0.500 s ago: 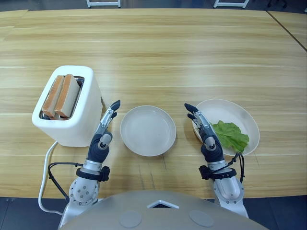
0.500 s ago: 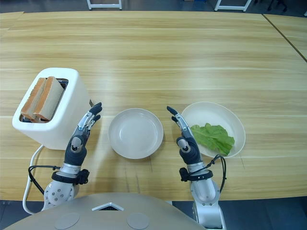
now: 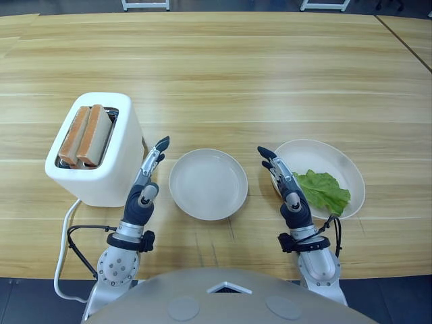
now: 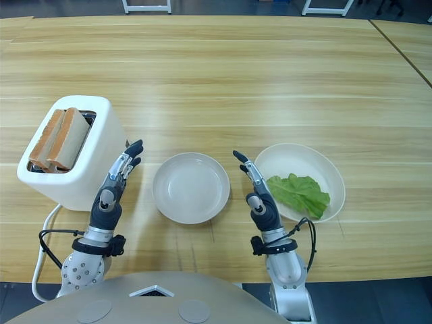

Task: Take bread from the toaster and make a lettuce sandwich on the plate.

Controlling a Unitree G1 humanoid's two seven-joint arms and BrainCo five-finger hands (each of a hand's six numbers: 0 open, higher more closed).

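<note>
Shifting slightly, left hand (image 3: 143, 194) and right hand (image 3: 290, 196) flank the plate (image 3: 208, 186).

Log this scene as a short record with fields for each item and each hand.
Surface: light wooden table
Toaster: white boxy toaster, at the robot's left
Bread: two browned bread slices, upright in the toaster slots
Centre plate: empty round white plate
Right plate: second round white plate, holding the lettuce
Lettuce: green lettuce leaf
Left hand: left hand, between toaster and empty plate, fingers extended, holding nothing
Right hand: right hand, between the two plates, fingers extended, holding nothing
</note>
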